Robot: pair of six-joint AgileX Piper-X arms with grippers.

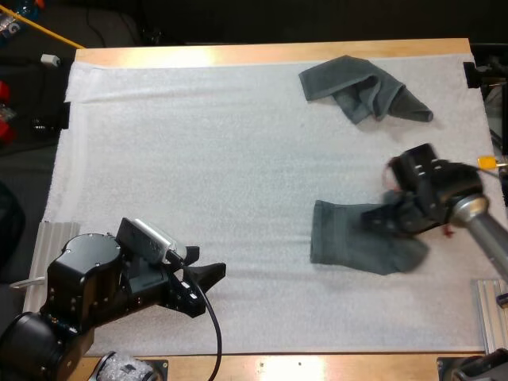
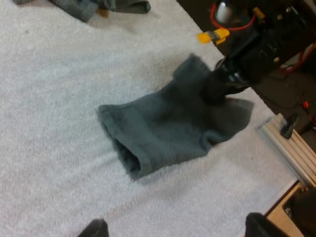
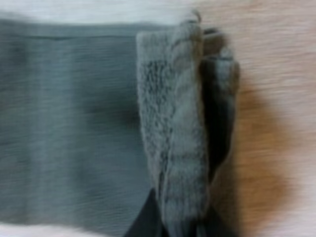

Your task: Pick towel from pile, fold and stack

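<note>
A dark grey-green towel [image 1: 349, 238] lies part-folded on the white mat, right of centre. My right gripper [image 1: 382, 216] is shut on its right edge and lifts a ridge of cloth. In the right wrist view that ridge of the towel [image 3: 173, 148] is pinched between the dark fingers [image 3: 145, 222]. In the left wrist view, the towel [image 2: 168, 123] has the right gripper [image 2: 219, 89] at its far edge. My left gripper [image 1: 208, 274] hovers high over the bare mat at the front left, open, its fingertips [image 2: 94, 228] wide apart. A crumpled towel [image 1: 361, 89] lies at the far right.
The white mat [image 1: 198, 159] covers most of the wooden table. Metal rails sit at the front right [image 1: 488, 309] and front left [image 1: 48, 246] table corners. Between the two arms there is open mat.
</note>
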